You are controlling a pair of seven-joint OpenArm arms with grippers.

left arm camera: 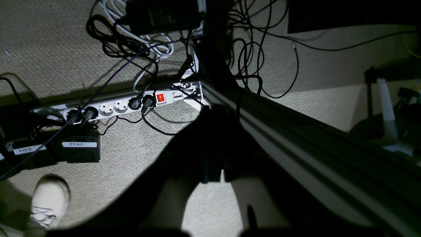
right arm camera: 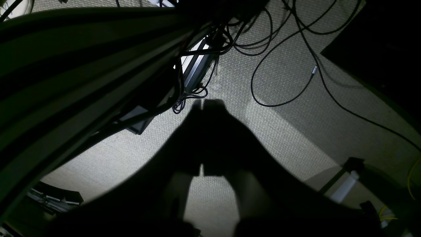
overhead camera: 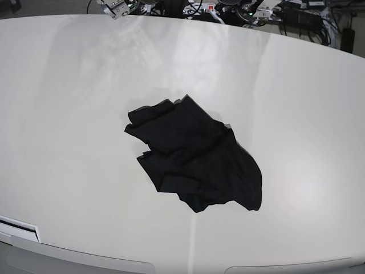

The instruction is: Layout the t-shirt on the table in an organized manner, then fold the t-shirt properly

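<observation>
The black t-shirt (overhead camera: 194, 160) lies crumpled in a heap near the middle of the white table (overhead camera: 68, 114), with folds and overlapping layers. My arms barely show in the base view, at its top edge. In the left wrist view my left gripper (left arm camera: 215, 113) is a dark silhouette hanging over the carpeted floor, its fingers pressed together with nothing between them. The right wrist view shows my right gripper (right arm camera: 202, 104) the same way: shut, empty, and pointing down at the floor. Both are away from the shirt.
Below the left gripper are a white power strip (left arm camera: 125, 105) with a lit red switch, tangled cables (left arm camera: 138, 42), a black box labelled STOP (left arm camera: 80, 144), a white shoe (left arm camera: 49, 200) and a metal frame rail (left arm camera: 296, 138). Loose cables (right arm camera: 279, 82) cross the carpet. Equipment lines the table's far edge (overhead camera: 228, 8).
</observation>
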